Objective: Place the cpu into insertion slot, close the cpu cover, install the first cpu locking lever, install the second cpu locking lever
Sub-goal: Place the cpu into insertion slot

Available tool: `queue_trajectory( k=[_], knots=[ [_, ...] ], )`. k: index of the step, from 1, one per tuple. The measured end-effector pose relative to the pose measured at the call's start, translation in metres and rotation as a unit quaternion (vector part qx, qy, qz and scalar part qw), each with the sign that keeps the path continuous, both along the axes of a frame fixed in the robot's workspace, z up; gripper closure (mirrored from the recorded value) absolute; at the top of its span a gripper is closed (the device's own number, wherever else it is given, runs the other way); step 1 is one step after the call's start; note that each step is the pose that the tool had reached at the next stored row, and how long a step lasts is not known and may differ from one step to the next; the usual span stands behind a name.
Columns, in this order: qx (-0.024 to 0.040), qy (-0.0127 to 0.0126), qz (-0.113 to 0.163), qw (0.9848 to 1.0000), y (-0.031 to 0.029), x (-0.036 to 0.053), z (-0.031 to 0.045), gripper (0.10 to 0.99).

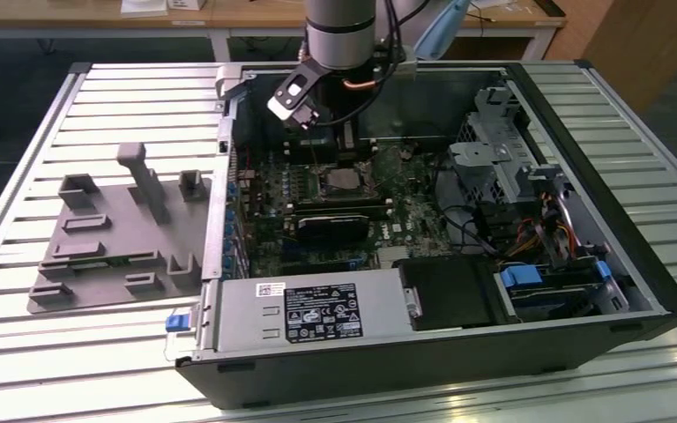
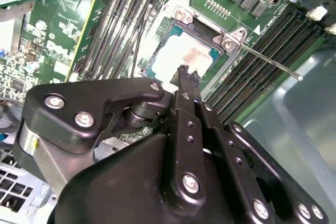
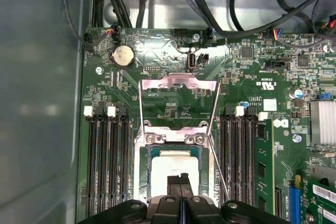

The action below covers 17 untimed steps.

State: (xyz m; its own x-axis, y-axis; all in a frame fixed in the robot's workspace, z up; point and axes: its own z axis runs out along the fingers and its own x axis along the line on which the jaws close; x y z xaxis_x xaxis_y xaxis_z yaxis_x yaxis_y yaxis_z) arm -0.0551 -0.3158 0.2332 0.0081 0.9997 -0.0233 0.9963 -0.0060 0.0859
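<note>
We log the arm in the upper centre of the exterior view, over the motherboard (image 1: pixel 409 220) inside the open computer case (image 1: pixel 433 352) on the slatted tabletop (image 1: pixel 92 88).

In both wrist views the pincer (image 2: pixel 184 73) (image 3: pixel 181 178) has its fingers pressed together and carries nothing. Its tip is just over or touching the cpu (image 2: pixel 176 56) (image 3: pixel 173 158) (we cannot tell contact from hover). The cpu lies in the insertion slot (image 3: pixel 139 171), pale top up. The cpu cover (image 3: pixel 178 81) stands raised on its hinge, not closed. A locking lever (image 2: pixel 268 64) sticks out free beside the socket.

Risks, as we judge them:
- A tip pressing off-centre could tilt the chip and bend the contacts beneath it.
- If the chip is not fully seated, a lowered cover would bind on its edge.
- The thin lever rod looks springy and sits close to the memory slots (image 3: pixel 107 166), so a narrow tip could slip off it and scrape the board.
- The raised cover could catch the pincer body.
</note>
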Motion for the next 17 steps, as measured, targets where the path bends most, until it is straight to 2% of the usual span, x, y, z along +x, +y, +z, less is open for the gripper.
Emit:
queue_trajectory(
  k=[12,15,17],
  knots=[
    [0.0,-0.0011,0.0,1.0,0.0,0.0,0.0347,0.984],
    [0.0,-0.0013,0.0,1.0,0.0,0.0,0.0411,0.984],
    [0.0001,-0.0014,0.0,1.0,0.0001,0.0,0.0414,0.984]
  ],
)
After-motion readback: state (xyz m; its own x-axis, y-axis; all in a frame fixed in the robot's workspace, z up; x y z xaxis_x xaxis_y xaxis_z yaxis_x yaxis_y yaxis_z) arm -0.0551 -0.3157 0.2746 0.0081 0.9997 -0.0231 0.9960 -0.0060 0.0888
